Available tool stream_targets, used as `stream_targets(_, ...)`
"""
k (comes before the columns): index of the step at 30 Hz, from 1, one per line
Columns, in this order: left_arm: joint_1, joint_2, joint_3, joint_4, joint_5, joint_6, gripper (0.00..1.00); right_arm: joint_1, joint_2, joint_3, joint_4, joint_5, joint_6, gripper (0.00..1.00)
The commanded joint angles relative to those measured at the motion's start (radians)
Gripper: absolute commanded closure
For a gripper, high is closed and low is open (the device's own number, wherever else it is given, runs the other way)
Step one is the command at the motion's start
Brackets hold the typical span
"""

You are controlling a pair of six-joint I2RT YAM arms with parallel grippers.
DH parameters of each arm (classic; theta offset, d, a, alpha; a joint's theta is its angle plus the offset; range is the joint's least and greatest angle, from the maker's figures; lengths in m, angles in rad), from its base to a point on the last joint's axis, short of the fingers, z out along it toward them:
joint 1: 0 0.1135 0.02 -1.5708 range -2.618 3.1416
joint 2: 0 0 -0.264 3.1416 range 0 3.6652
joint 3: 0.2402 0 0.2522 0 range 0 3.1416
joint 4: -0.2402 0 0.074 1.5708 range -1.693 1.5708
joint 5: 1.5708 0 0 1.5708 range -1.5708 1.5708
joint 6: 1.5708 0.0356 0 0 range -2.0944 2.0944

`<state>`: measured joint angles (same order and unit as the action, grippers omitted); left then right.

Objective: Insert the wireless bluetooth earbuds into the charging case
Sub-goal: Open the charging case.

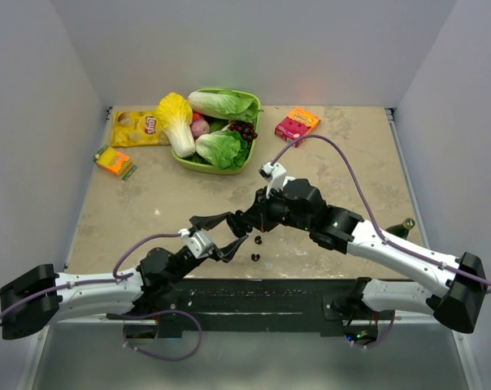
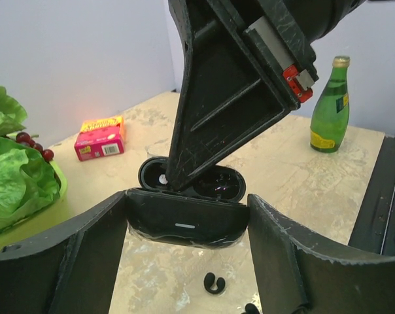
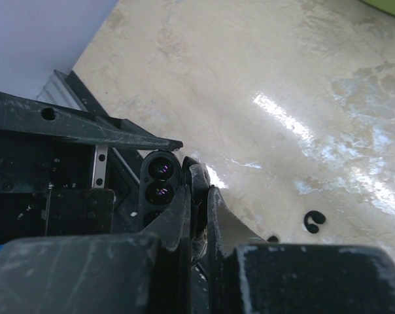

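Observation:
The charging case (image 2: 184, 226) is black, not white, with a small white bar on its front, and its hinged lid (image 2: 220, 183) stands open. My left gripper (image 2: 188, 261) is shut on the case body and holds it above the table (image 1: 351, 162). My right gripper (image 3: 199, 190) is shut on the edge of the open lid; in the left wrist view its fingers (image 2: 217, 111) reach down into the case. Two tiny black earbuds lie on the table below, one (image 2: 214, 283) under the case and the other (image 2: 251, 309) nearer. They also show in the top view (image 1: 258, 240) (image 1: 254, 257).
A green basket (image 1: 189, 158) of lettuce and grapes stands at the back. A yellow snack bag (image 1: 136, 127), a small orange box (image 1: 114, 161) and a pink box (image 1: 297, 124) lie near it. A green bottle (image 2: 330, 108) stands at the right edge.

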<state>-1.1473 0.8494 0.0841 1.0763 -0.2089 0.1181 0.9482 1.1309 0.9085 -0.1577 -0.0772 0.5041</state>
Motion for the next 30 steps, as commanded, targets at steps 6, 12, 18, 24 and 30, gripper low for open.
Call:
stream_targets(6, -0.002, 0.099, 0.111, -0.128, -0.067, -0.110, 0.00, 0.001, -0.109, 0.147, -0.127, 0.076, -0.262, 1.00)
stream_targets(12, 0.000, 0.119, 0.124, -0.160, -0.072, -0.190, 0.00, 0.009, -0.138, 0.197, -0.204, 0.099, -0.331, 1.00)
stream_targets(18, 0.000, 0.042, 0.141, -0.258, 0.101, -0.261, 0.00, 0.095, -0.241, 0.115, -0.154, 0.217, -0.537, 1.00)
stream_targets(24, 0.001, -0.074, 0.144, -0.327, 0.335, -0.330, 0.00, 0.193, -0.232, 0.167, -0.304, 0.300, -0.637, 1.00)
stream_targets(30, 0.030, -0.093, 0.184, -0.391, 0.354, -0.328, 0.02, 0.250, -0.172, 0.185, -0.347, 0.361, -0.642, 1.00)
